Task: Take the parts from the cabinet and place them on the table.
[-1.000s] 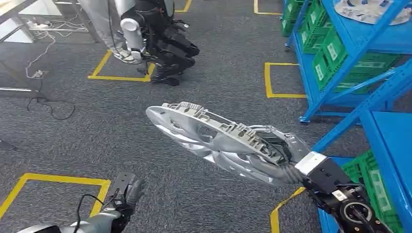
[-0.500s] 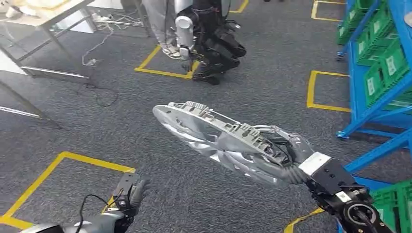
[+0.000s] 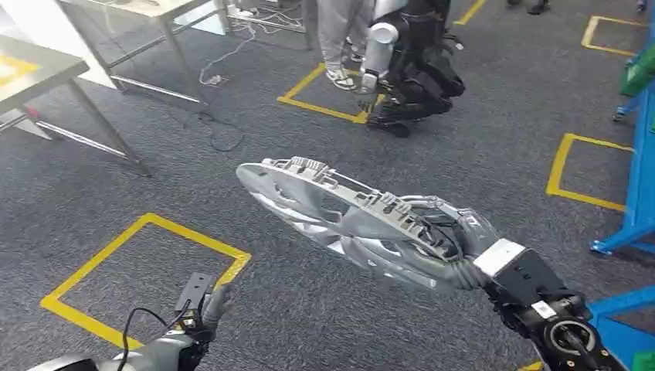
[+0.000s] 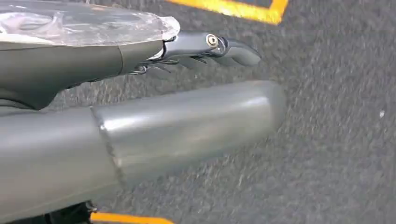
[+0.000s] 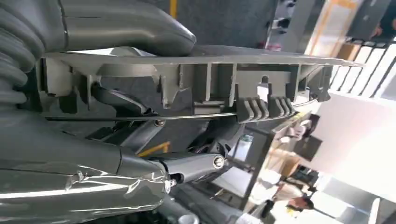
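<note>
A silver wheel cover (image 3: pixel 324 209), ribbed side up and tilted, hangs over the grey carpet in the middle of the head view. My right hand (image 3: pixel 452 239) grips its near right rim, fingers on top and thumb underneath. In the right wrist view the rim (image 5: pixel 196 79) runs across the picture, clamped between the thumb (image 5: pixel 126 23) and the darker fingers (image 5: pixel 191 165). My left hand (image 3: pixel 202 309) hangs low at the bottom left and holds nothing. Its fingers (image 4: pixel 210 46) lie straight above the carpet in the left wrist view.
A grey table (image 3: pixel 31 69) stands at the far left, with a second one (image 3: pixel 139 9) behind it and cables on the floor. Another robot (image 3: pixel 409 62) crouches ahead beside a person's legs (image 3: pixel 340 39). Blue shelving (image 3: pixel 637 209) lines the right edge. Yellow tape squares (image 3: pixel 147 270) mark the carpet.
The camera has swung to the left: the blue shelves have slid off to the right and the tables have come in. The wheel cover stays in my right hand.
</note>
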You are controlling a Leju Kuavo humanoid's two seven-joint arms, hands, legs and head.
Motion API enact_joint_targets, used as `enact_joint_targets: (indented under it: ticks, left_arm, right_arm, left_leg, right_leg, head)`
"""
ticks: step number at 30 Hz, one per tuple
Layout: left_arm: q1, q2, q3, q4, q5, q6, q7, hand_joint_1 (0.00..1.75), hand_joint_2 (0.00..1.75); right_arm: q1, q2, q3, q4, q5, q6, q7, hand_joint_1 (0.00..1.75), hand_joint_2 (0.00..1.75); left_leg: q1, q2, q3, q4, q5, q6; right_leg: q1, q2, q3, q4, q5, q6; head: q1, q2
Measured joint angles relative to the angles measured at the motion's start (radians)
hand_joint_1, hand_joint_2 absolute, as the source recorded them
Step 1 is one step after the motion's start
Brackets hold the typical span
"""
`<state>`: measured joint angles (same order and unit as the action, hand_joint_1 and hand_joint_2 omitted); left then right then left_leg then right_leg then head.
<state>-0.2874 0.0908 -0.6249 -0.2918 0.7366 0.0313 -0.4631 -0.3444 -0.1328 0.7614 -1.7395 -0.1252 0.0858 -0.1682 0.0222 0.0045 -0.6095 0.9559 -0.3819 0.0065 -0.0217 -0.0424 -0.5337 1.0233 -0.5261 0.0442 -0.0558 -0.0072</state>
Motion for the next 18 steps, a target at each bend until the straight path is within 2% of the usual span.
enact_joint_targets:
  ticks: [1,2,3,4,5,6,7,8,9,10,12,13,14,15,16,17,18]
  left_arm:
    - [-0.003,0.000,0.000,0.000,0.000,0.000,0.000,0.00,0.00]
    - [-0.004,0.000,0.000,0.000,0.000,0.000,0.000,0.00,0.00]
    - [-0.003,-0.001,0.000,0.000,0.000,0.000,0.000,0.00,0.00]
    - [-0.002,-0.001,0.000,0.000,0.000,0.000,0.000,0.00,0.00]
    - [-0.002,-0.001,0.000,0.000,0.000,0.000,0.000,0.00,0.00]
    - [-0.002,-0.002,0.000,0.000,0.000,0.000,0.000,0.00,0.00]
    - [-0.003,-0.002,0.000,0.000,0.000,0.000,0.000,0.00,0.00]
    - [-0.003,-0.004,0.000,0.000,0.000,0.000,0.000,0.00,0.00]
    - [-0.004,-0.006,0.000,0.000,0.000,0.000,0.000,0.00,0.00]
    - [-0.004,-0.006,0.000,0.000,0.000,0.000,0.000,0.00,0.00]
    - [0.001,-0.004,0.000,0.000,0.000,0.000,0.001,0.00,0.00]
    - [0.005,-0.001,0.000,0.000,0.000,0.000,0.001,0.00,0.00]
    - [0.008,-0.003,0.000,0.000,-0.001,0.000,0.001,0.00,0.00]
    - [0.004,0.000,0.000,0.000,0.000,0.000,0.000,0.00,0.00]
    - [-0.001,-0.003,0.000,0.000,0.000,0.000,0.000,0.00,0.00]
    - [-0.004,-0.002,0.000,0.000,0.000,0.000,0.000,0.00,0.00]
    - [-0.003,-0.002,0.000,0.000,0.000,0.000,0.000,0.00,0.00]
  right_arm:
    - [0.001,-0.001,-0.001,-0.001,0.000,0.000,0.000,1.75,1.75]
    - [0.001,-0.003,-0.002,-0.001,0.000,0.000,0.000,1.75,1.75]
    - [0.002,-0.005,-0.002,-0.001,0.000,0.000,0.000,1.75,1.75]
    - [0.003,-0.005,-0.002,-0.001,0.000,0.000,0.000,1.75,1.75]
    - [0.004,-0.005,-0.002,-0.001,0.000,0.000,0.001,1.75,1.75]
    - [0.004,-0.006,-0.002,-0.001,0.000,0.000,0.001,1.75,1.75]
    - [0.004,-0.006,-0.002,-0.001,0.000,0.000,0.001,1.75,1.75]
    - [0.004,-0.006,-0.003,-0.001,0.000,0.000,0.001,1.75,1.75]
    - [0.004,-0.006,-0.003,-0.001,0.000,0.000,0.001,1.75,1.75]
    - [0.003,-0.006,-0.004,-0.002,0.000,-0.001,0.000,1.75,1.75]
    - [0.002,-0.006,-0.004,-0.002,0.000,0.000,0.000,1.75,1.75]
    - [0.002,-0.006,-0.004,-0.003,0.000,0.000,0.000,1.75,1.75]
    - [0.000,-0.006,-0.004,-0.004,0.000,0.000,0.001,1.75,1.75]
    - [0.002,-0.006,-0.004,-0.004,0.000,0.000,0.002,1.75,1.75]
    - [0.001,-0.006,-0.005,-0.004,0.000,-0.001,0.002,1.75,1.75]
    - [0.001,-0.006,-0.005,-0.004,0.000,-0.003,0.002,1.75,1.75]
    - [0.001,-0.006,-0.005,-0.004,0.000,-0.003,0.002,1.75,1.75]
  left_leg:
    - [-0.001,-0.011,0.000,0.000,0.000,0.005]
    - [-0.003,-0.025,0.000,0.000,0.000,0.006]
    - [-0.006,-0.039,0.001,0.000,0.000,0.007]
    - [-0.009,-0.054,0.001,0.001,-0.001,0.007]
    - [-0.010,-0.072,0.003,0.001,-0.001,0.007]
    - [-0.010,-0.090,0.005,0.001,-0.001,0.007]
    - [-0.010,-0.106,0.008,0.001,-0.001,0.006]
    - [-0.009,-0.121,0.010,0.001,-0.002,0.005]
    - [-0.013,-0.132,0.005,0.003,-0.001,0.000]
    - [-0.008,-0.143,0.001,0.006,0.001,-0.004]
    - [0.001,-0.171,-0.008,-0.002,0.010,-0.022]
    - [-0.007,-0.188,-0.009,-0.007,0.015,-0.030]
    - [-0.007,-0.131,-0.011,0.005,0.003,-0.029]
    - [-0.015,-0.069,-0.030,0.043,-0.024,-0.032]
    - [-0.012,-0.037,-0.066,0.113,-0.061,-0.036]
    - [-0.009,-0.022,-0.109,0.199,-0.097,-0.040]
    - [-0.006,-0.017,-0.147,0.276,-0.123,-0.043]
  right_leg:
    - [0.002,0.023,-0.042,0.092,-0.043,-0.001]
    - [0.004,0.034,-0.090,0.190,-0.080,0.000]
    - [0.004,0.038,-0.127,0.258,-0.098,-0.001]
    - [0.004,0.039,-0.146,0.283,-0.091,-0.004]
    - [0.005,0.040,-0.141,0.254,-0.058,-0.010]
    - [0.006,0.047,-0.112,0.176,-0.003,-0.017]
    - [0.006,0.062,-0.075,0.083,0.051,-0.023]
    - [0.005,0.100,-0.039,-0.011,0.096,-0.029]
    - [0.000,0.148,-0.026,-0.035,0.086,-0.033]
    - [0.000,0.141,-0.019,-0.057,0.083,-0.030]
    - [0.007,0.120,-0.007,-0.054,0.079,-0.031]
    - [-0.001,0.105,-0.002,-0.064,0.085,-0.038]
    - [-0.004,0.087,0.005,-0.076,0.091,-0.042]
    - [-0.002,0.073,0.007,-0.079,0.092,-0.047]
    - [0.000,0.059,0.007,-0.079,0.092,-0.052]
    - [0.003,0.042,0.007,-0.079,0.092,-0.052]
    - [0.005,0.025,0.006,-0.079,0.091,-0.054]
  head:
    - [0.003,0.000]
    - [0.006,0.000]
    - [0.007,0.000]
    - [0.006,0.000]
    - [0.007,0.000]
    - [0.007,0.000]
    - [0.007,0.000]
    - [0.008,0.000]
    - [0.006,0.000]
    - [0.005,0.000]
    - [0.010,0.000]
    - [0.009,0.000]
    - [0.006,0.000]
    - [-0.004,0.000]
    - [-0.011,0.000]
    - [-0.013,0.000]
    - [-0.012,0.000]
